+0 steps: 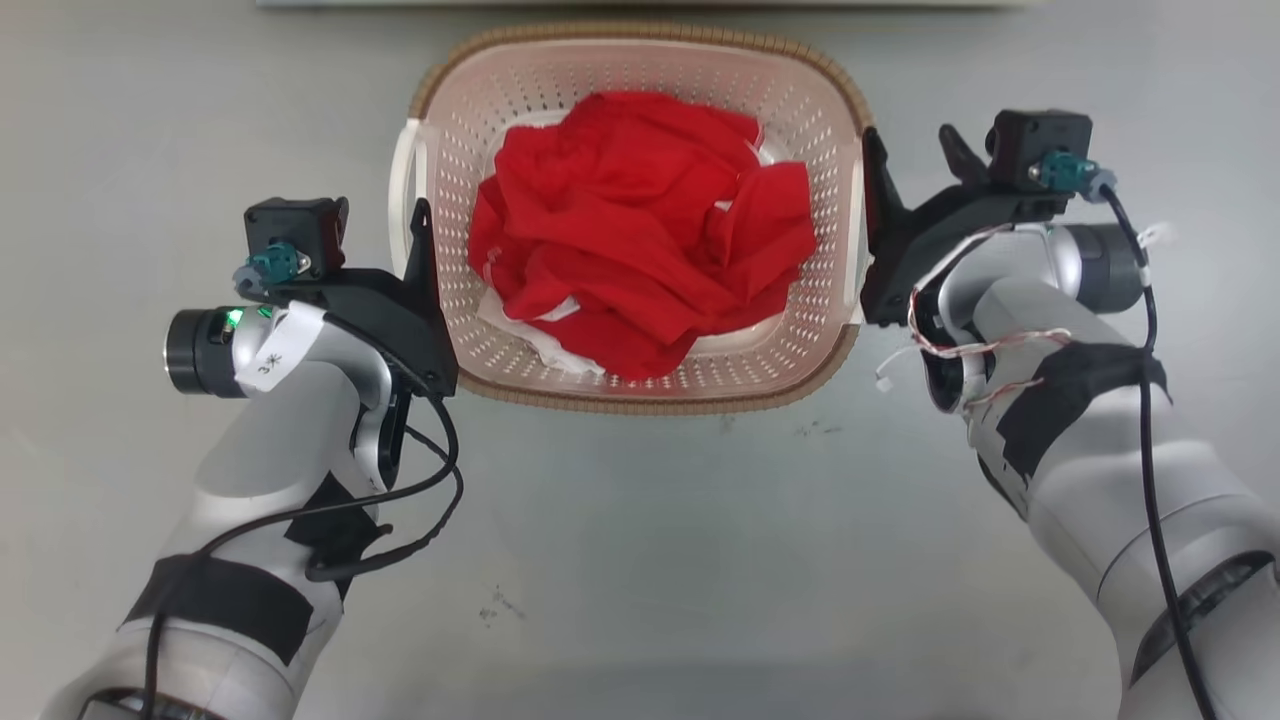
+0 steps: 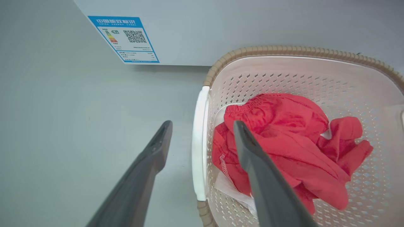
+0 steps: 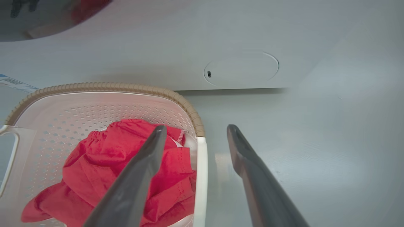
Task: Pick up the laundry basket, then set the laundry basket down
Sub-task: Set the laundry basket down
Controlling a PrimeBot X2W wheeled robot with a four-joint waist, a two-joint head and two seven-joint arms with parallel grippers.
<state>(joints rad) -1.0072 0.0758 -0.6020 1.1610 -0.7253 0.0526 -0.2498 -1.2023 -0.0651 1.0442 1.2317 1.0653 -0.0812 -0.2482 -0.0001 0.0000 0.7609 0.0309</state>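
While left hand, right hand gape astride two handles: one laundry basket.

Pale pink perforated plastic laundry basket, smooth and faintly glossy, with a brown ribbed woven-look rim and a sleek white plastic handle. Inside, soft crumpled red cloth, matt. The grey floor looks smooth with a dull sheen; the long dark fingers look matt and smooth.
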